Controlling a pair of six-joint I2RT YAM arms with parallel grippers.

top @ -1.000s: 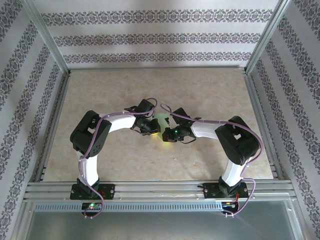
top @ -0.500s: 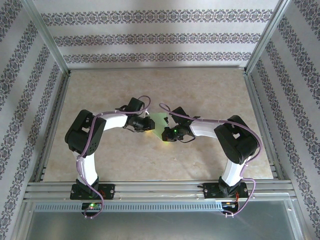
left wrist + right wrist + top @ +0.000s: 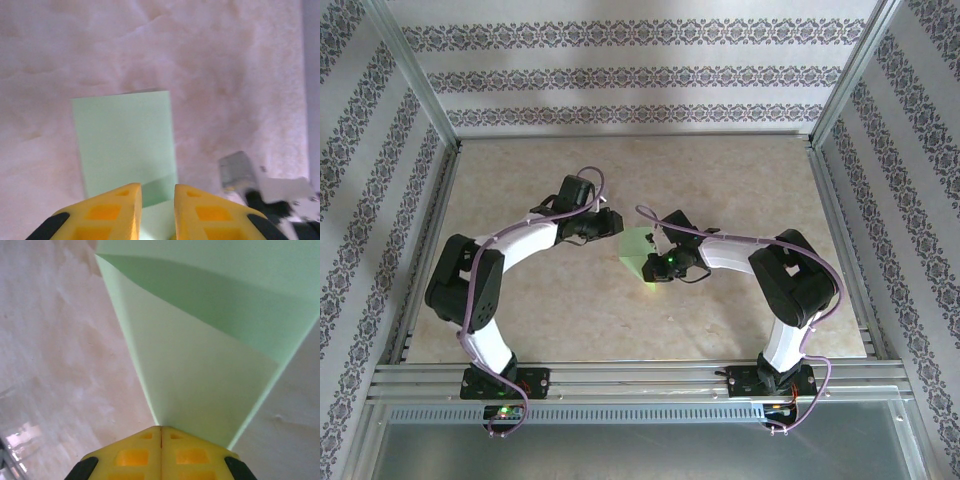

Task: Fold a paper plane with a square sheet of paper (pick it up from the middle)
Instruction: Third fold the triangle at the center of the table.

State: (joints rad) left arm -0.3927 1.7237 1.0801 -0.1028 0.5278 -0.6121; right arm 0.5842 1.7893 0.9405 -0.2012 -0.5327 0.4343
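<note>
Your right claw (image 3: 161,432) grips the once-folded square sheet of paper (image 3: 200,375); left claw (image 3: 157,192) released just behind it; most folds remain.

The left end effector (image 3: 157,192) is showing its yellow fingers (image 3: 112,212) slightly parted, with the square sheet of paper (image 3: 125,140) extending away over the surface (image 3: 225,75).

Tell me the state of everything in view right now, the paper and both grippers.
Thin light green sheet of paper: folded over on itself, pinched at one end.
Left gripper: open, fingers slightly apart above the sheet.
Right gripper: shut on the sheet.
</note>
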